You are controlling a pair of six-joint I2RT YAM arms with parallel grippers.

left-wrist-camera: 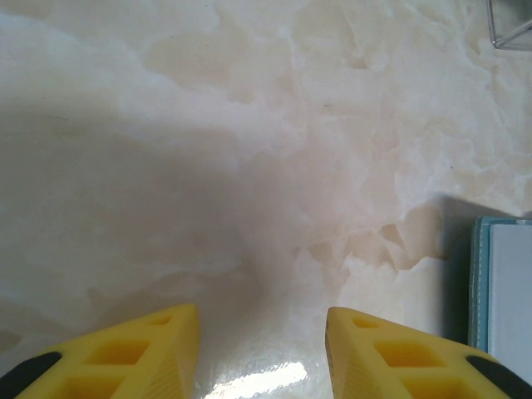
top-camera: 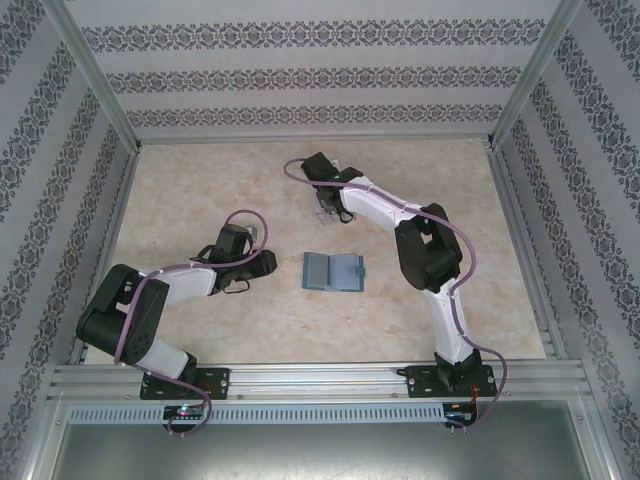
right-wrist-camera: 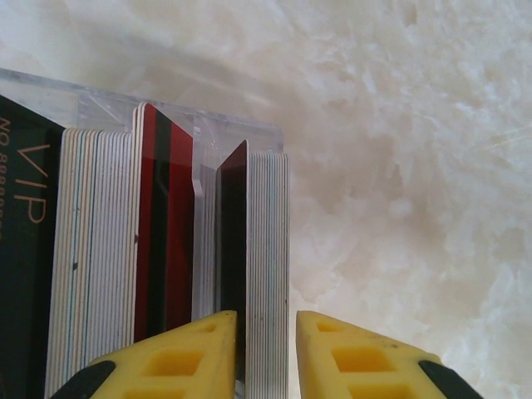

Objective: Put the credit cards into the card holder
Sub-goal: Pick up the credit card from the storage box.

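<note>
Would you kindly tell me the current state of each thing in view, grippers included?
Cards: upright, edge-on in the rack.
Rack: standing on the table, closely packed.
Holder: lying open on the table.
Left gripper: open, empty, above bare table.
Right gripper: jaws slightly apart astride some cards in the rack; grip unclear.

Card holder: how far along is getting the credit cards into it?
Done: little. The holder lies open mid-table with no red card visible inside. In hand: the right gripper is at the clear rack, jaws parted among the upright cards, none lifted out. The left gripper hovers open and empty beside the holder. Left: pull each card, carry it over, slot it in.
</note>
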